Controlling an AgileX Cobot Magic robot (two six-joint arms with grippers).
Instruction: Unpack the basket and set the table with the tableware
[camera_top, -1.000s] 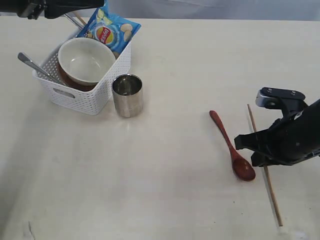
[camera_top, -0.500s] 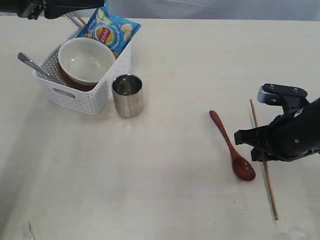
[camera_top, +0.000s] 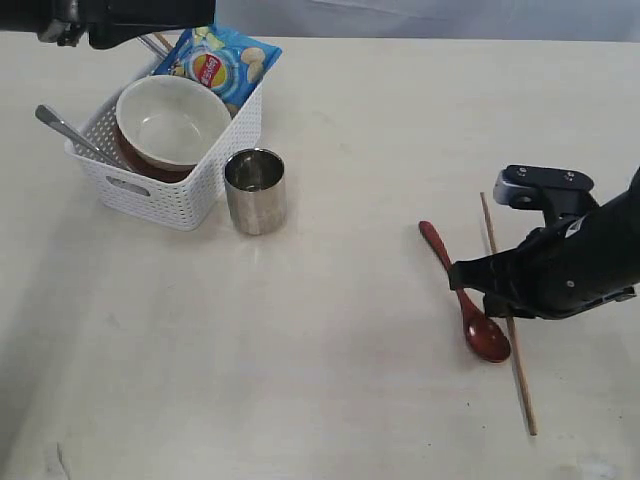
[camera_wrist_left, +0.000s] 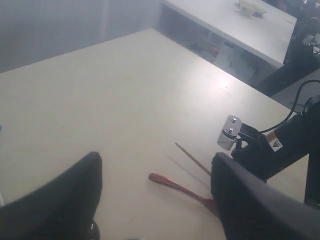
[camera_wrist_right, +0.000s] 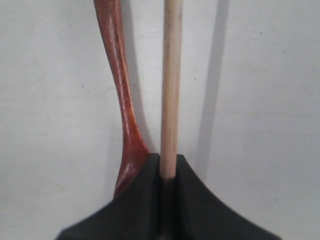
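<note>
The white basket stands at the table's far left, holding the cream bowl on the reddish-brown plate, a steel utensil handle and a blue chip bag. The steel cup stands just beside the basket. My right gripper is shut on one wooden chopstick, low over the table, close beside the dark red spoon. My left gripper is open and empty, high above the basket's far end.
The left arm shows as a dark shape at the top left edge. Bare tabletop lies between the cup and the spoon. A second table stands beyond the right edge.
My right gripper has carried the chopstick leftward, so it now sits close against the spoon. The left arm has barely moved.
</note>
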